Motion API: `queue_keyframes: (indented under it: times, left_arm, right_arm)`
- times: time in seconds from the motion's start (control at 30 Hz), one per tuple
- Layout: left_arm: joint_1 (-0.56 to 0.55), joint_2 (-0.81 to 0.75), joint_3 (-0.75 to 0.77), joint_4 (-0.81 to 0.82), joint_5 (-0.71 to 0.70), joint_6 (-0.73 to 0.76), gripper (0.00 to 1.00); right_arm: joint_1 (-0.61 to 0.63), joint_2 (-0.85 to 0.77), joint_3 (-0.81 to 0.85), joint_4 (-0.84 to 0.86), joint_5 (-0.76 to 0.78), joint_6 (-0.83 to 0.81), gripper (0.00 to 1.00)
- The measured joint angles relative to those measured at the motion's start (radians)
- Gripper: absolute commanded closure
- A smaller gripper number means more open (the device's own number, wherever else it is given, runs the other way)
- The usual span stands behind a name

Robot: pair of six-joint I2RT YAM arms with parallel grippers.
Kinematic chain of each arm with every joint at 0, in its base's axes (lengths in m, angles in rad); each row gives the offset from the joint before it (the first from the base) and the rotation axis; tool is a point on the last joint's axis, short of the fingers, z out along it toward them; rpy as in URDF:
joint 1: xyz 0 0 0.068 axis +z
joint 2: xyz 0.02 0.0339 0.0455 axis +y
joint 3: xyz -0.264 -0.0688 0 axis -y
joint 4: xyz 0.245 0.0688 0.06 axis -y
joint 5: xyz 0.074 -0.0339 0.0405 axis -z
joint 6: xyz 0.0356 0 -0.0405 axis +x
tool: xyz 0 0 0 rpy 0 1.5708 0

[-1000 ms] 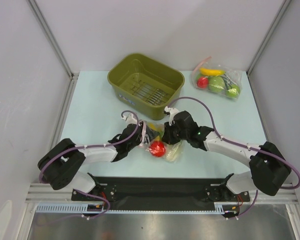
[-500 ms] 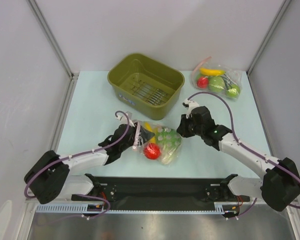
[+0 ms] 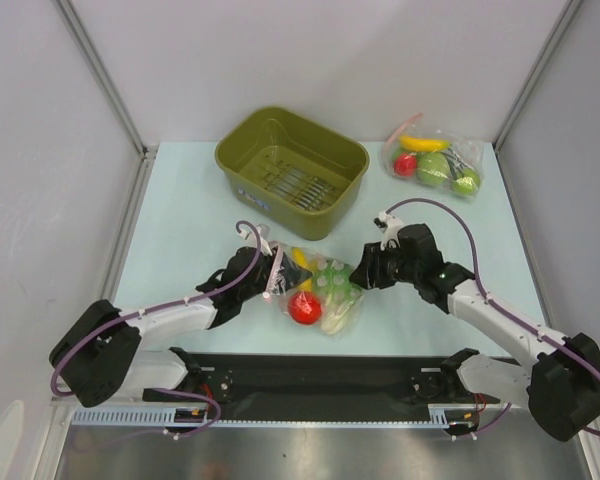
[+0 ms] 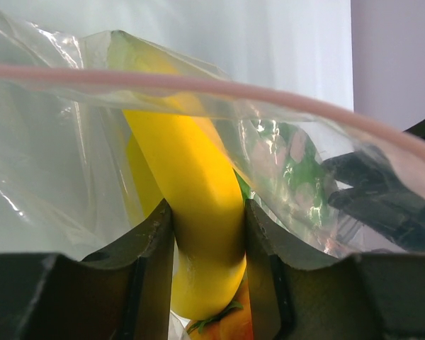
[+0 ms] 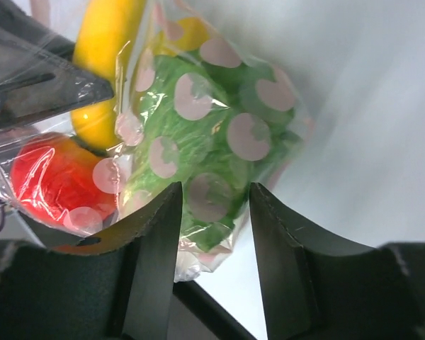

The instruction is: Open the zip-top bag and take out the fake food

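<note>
The zip-top bag (image 3: 325, 300) lies between my two grippers, its pink zip strip (image 4: 198, 83) arching over the left one. My left gripper (image 4: 207, 241) reaches into the bag's mouth and is shut on the yellow banana (image 4: 191, 184); seen from above, the left gripper (image 3: 283, 272) sits at the bag's left end. The red round fruit (image 3: 304, 307) and the pale green cabbage (image 5: 212, 134) are still inside the plastic. My right gripper (image 5: 212, 212) stands open at the bag's right end, with the cabbage corner lying loose between its fingers.
An olive-green bin (image 3: 238, 160) stands behind the bag. A second clear bag with bright green fruits (image 3: 435, 162) lies at the back right. A black strip (image 3: 320, 375) runs along the near edge between the arm bases.
The grippers were close together over the bag. My right gripper has opened, let go of the bag and drawn back to the right. The left arm has moved only a little, still holding the banana.
</note>
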Motion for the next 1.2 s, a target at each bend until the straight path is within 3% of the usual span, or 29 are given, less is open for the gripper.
queue_keyframes:
  times: [0.2, 0.3, 0.4, 0.7, 0.97, 1.2]
  left_arm:
    - [0.002, 0.001, 0.0, 0.002, 0.013, 0.0, 0.86]
    - [0.002, 0.001, 0.0, 0.002, 0.02, 0.0, 0.85]
    - [0.002, 0.001, 0.0, 0.002, 0.029, 0.002, 0.83]
    - [0.027, -0.039, -0.011, 0.001, 0.07, 0.009, 0.82]
    - [0.089, -0.209, -0.041, -0.008, 0.112, 0.011, 0.8]
    - [0.111, -0.274, -0.05, -0.022, 0.148, 0.015, 0.8]
  right_arm:
    - [-0.005, 0.004, -0.019, 0.007, -0.071, 0.026, 0.51]
    - [-0.006, 0.005, -0.023, 0.007, -0.09, 0.04, 0.61]
    - [-0.008, 0.012, -0.027, 0.007, -0.105, 0.053, 1.0]
    - [-0.06, 0.032, -0.028, -0.016, -0.094, 0.057, 1.0]
    - [-0.195, 0.025, -0.027, -0.069, -0.093, 0.014, 1.0]
    - [-0.211, 0.027, -0.025, -0.08, -0.091, -0.014, 1.0]
